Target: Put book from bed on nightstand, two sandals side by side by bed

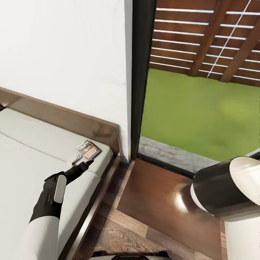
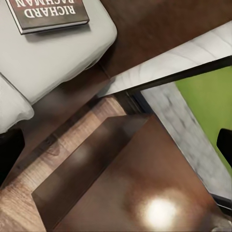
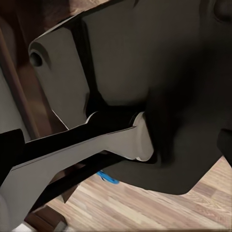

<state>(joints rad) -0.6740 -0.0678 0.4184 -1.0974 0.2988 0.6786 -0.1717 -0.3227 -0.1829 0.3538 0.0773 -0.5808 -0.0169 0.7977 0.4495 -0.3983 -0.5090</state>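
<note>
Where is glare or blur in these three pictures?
Head view: a bright glare spot on the glossy nightstand. Left wrist view: the same spot, soft-edged; the book stays sharp. Right wrist view: dark, blurred robot parts close to the lens.

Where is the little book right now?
In the head view the book lies flat on the bed, near the mattress corner closest to the headboard and window, just beyond the left gripper and left of the nightstand.
</note>
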